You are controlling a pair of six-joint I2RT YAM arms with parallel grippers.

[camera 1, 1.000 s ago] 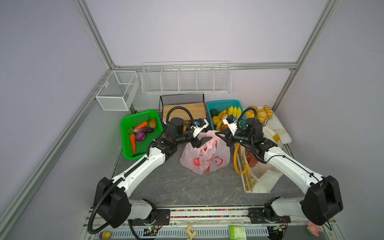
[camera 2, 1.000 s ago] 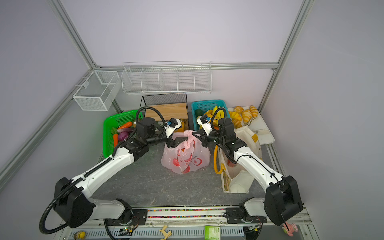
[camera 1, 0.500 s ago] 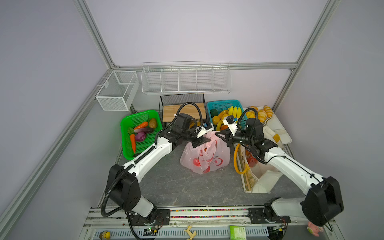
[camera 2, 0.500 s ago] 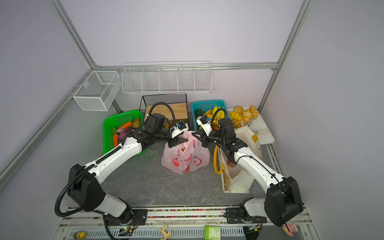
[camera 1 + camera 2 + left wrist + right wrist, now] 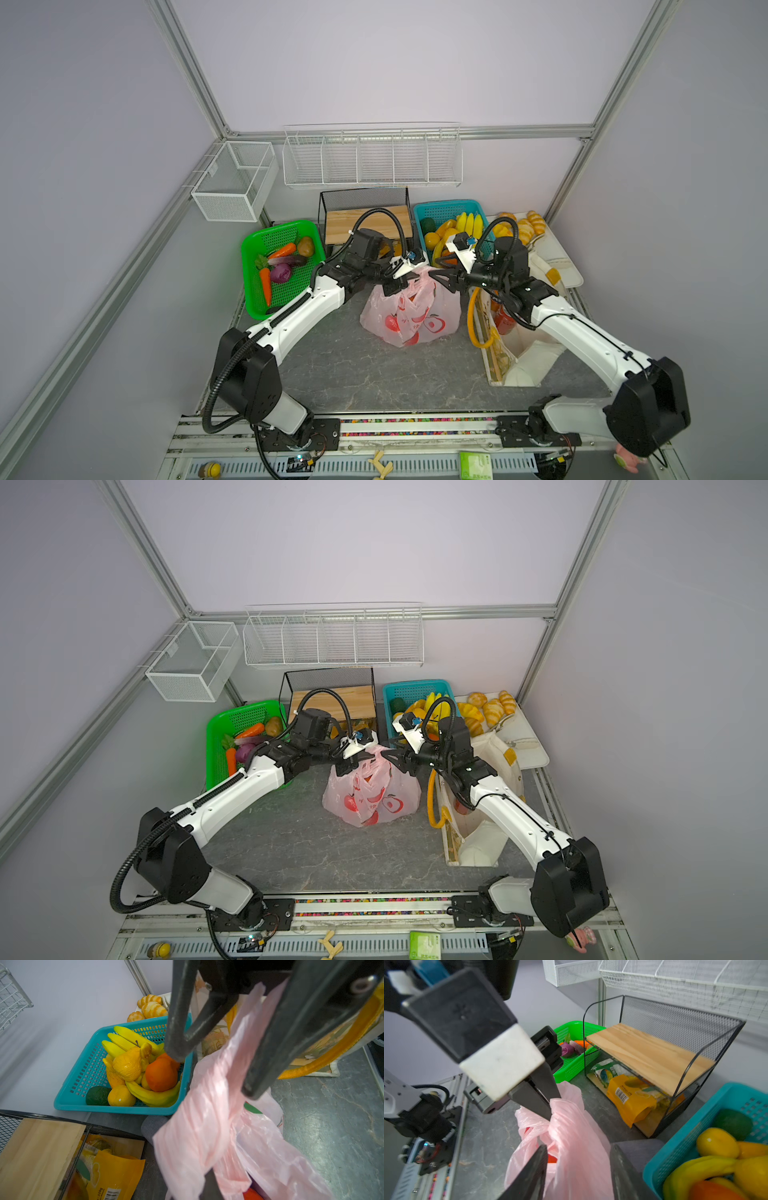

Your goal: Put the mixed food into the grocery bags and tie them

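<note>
Here left fingers pinch the pink bag, right fingers stand apart; yellow packet reads "320g".

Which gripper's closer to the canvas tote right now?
Right. The right gripper, open, hangs over the edge of the pink bag nearest the canvas tote. The left gripper is shut on the bag's top, farther across from the tote.

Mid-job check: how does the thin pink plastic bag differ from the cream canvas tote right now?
The thin translucent pink plastic bag stands in the middle, bunched upward; the cream canvas tote with yellow handles sags open on the right. The pink bag's handle is pinched in the shut left pincer; nothing grips the tote. The pink bag is see-through; the tote is opaque. Both hold something reddish.
</note>
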